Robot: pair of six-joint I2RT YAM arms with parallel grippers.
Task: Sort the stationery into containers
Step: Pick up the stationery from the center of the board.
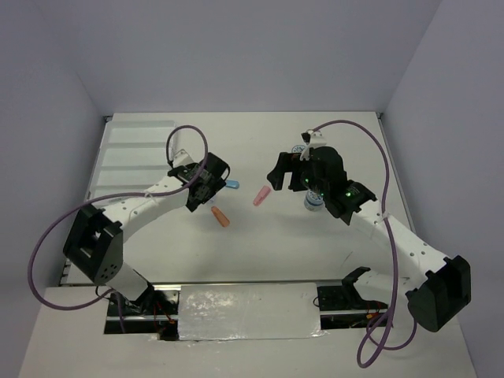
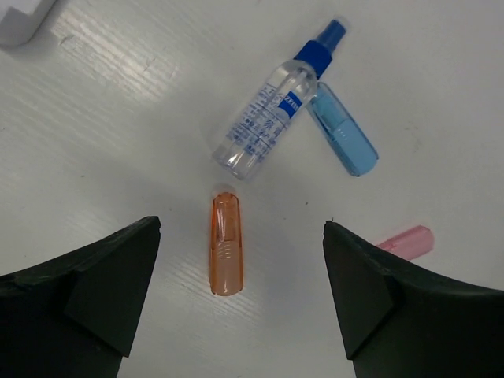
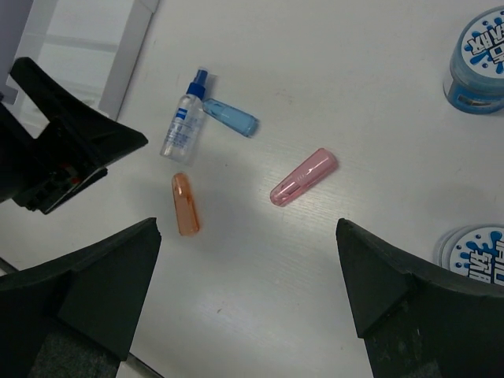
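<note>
- Your left gripper (image 2: 240, 227): jaws wide, holding nothing, over the orange piece (image 2: 226, 244).
- Your right gripper (image 3: 248, 228): jaws wide, holding nothing.
- Bottle (image 2: 264, 118) apparently touching the blue piece (image 2: 342, 130).

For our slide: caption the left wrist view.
Open left gripper over an orange piece; bottle, blue piece and pink piece nearby.

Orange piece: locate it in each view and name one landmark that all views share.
Top external: the orange piece lies left of centre, on the table.
Left wrist: lower centre, just below the clear bottle.
Right wrist: left of centre, below the same bottle.
Shared landmark: the pink piece, to its right in every view, not touching it.
</note>
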